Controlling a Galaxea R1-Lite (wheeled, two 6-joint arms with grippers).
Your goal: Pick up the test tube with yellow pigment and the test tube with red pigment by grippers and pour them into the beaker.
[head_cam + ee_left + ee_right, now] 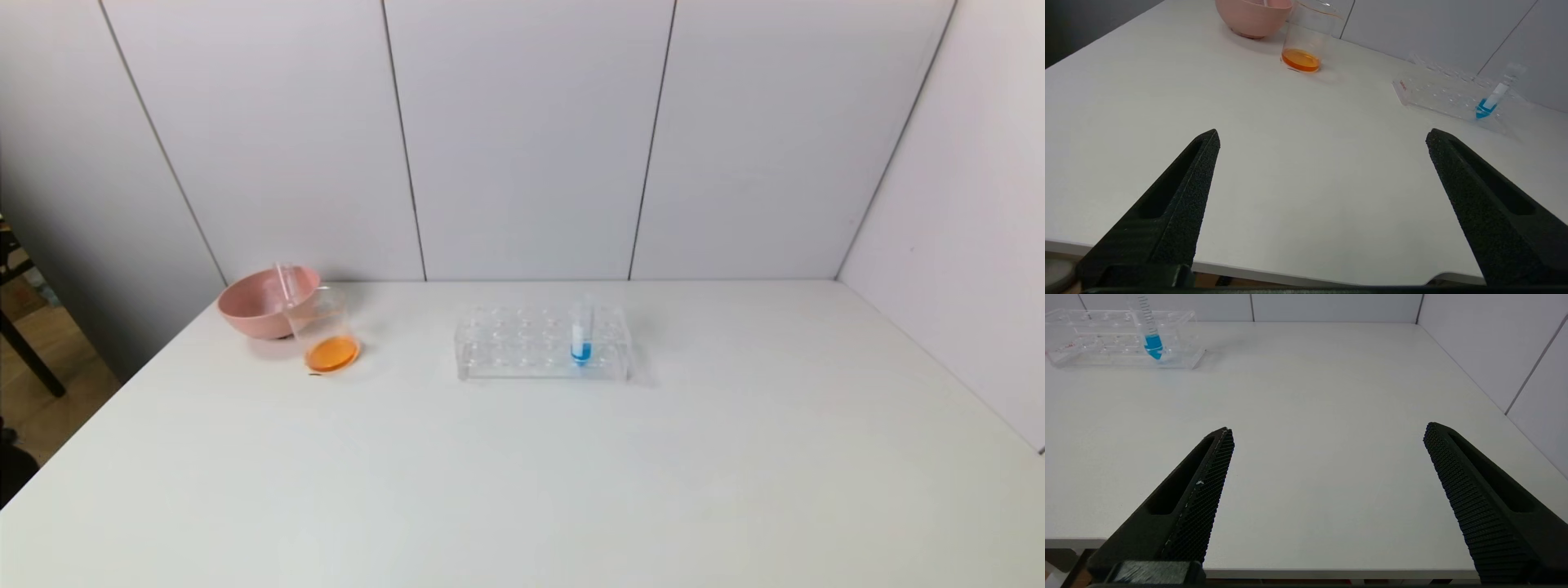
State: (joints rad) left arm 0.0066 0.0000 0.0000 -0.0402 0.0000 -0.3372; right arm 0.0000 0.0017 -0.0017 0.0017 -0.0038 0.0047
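Observation:
The clear beaker (325, 331) stands at the back left of the table, next to the pink bowl, with orange liquid in its bottom; it also shows in the left wrist view (1306, 45). A clear empty tube (285, 286) leans in the pink bowl. No tube with yellow or red liquid is in view. My left gripper (1323, 136) is open and empty over the table's front edge. My right gripper (1327, 430) is open and empty over the front edge on the right. Neither gripper shows in the head view.
A pink bowl (245, 314) sits at the back left, touching the beaker. A clear tube rack (506, 347) stands mid-table with one tube of blue liquid (580, 335) in it, also in the right wrist view (1152, 339). Walls close the back and right.

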